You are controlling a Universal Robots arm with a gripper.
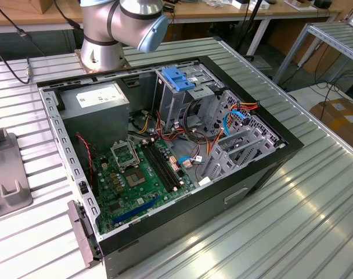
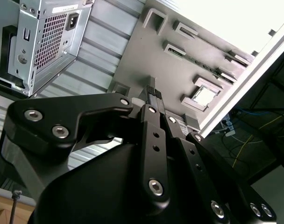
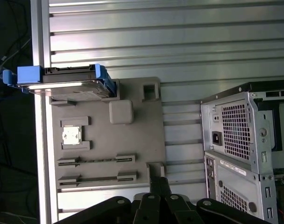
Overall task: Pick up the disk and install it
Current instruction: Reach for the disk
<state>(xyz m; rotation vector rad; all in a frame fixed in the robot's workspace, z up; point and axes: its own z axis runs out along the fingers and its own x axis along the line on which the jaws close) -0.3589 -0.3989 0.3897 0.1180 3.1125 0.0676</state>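
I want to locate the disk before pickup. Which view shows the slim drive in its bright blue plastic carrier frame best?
The first wrist view: the disk rests unobstructed at one end of the grey fixture plate. The second wrist view and the exterior view give other parts of that plate.

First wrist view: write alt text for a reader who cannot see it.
The disk, in its blue carrier, sits on a grey fixture plate on the slatted metal table, apart from the end effector, which hangs shut and empty over the plate's opposite edge. A computer case stands beside the plate.
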